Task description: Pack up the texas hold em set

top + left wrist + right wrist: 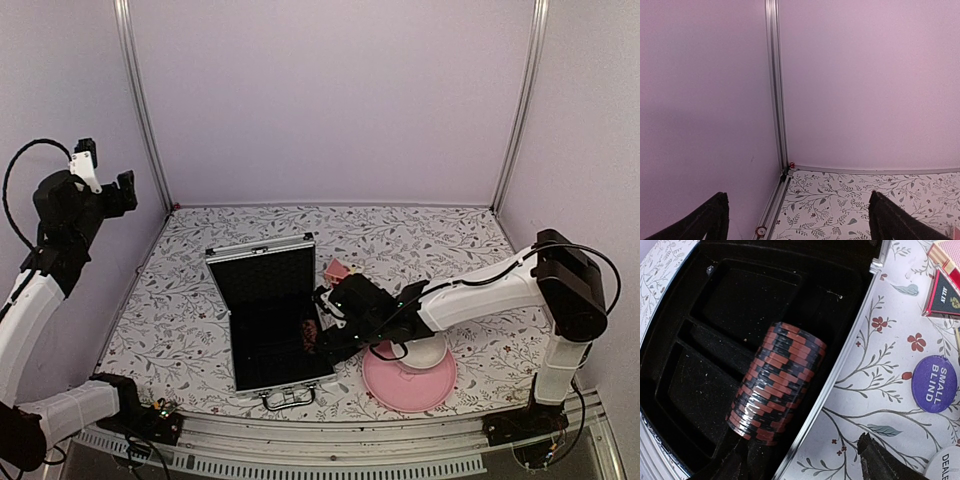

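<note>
Silver aluminium briefcase (262, 340) with black lining lies open on the floral table (180, 300), its metal handle (288, 398) toward the arm bases and its lid propped up behind. Just right of it I see a round pink plate (400, 392) with a white bowl (428, 352) on its far side. My right gripper (805, 457) hangs over the case's right rim, fingers spread wide. The dark red-and-black chip stack (776, 385) lies on its side inside the case, neither finger closed on it. Beyond, on the table, are a blue round disc (934, 384), a gold-and-dark card box (945, 297) and a red card box (947, 255). My left gripper (797, 220) hangs high at the far left corner, fingers apart, holding nothing.
</note>
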